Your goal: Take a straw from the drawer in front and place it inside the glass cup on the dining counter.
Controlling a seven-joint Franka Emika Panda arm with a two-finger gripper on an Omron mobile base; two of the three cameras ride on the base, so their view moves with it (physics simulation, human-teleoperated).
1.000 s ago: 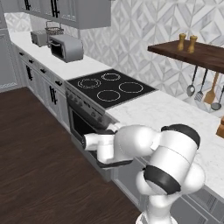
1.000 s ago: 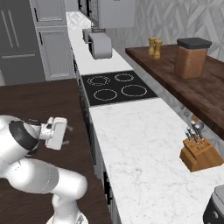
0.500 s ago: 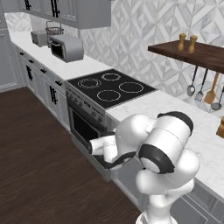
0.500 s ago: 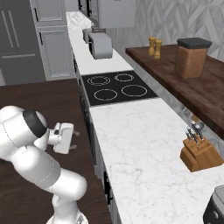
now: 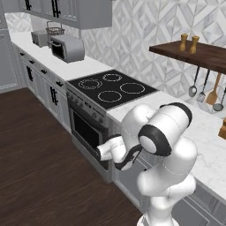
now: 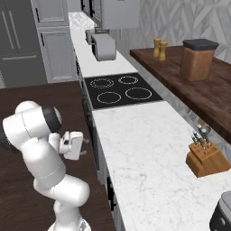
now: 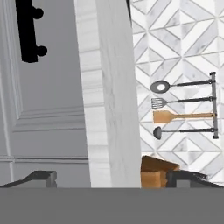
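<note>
Kitchen cabinet run under marble bench [image 6: 135,149]: tool [image 7: 111,177] wide open, empty, facing grey drawer [image 7: 48,87] front with black handle [image 7: 28,30] up-left; straw unseen, presumably inside; centre on handle before closing.

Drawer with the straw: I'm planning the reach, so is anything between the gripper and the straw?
Yes. The drawer's grey front panel looks shut under the marble worktop edge, right in front of the open gripper, so it blocks the way inside. Its black bar handle would need pulling first.
</note>
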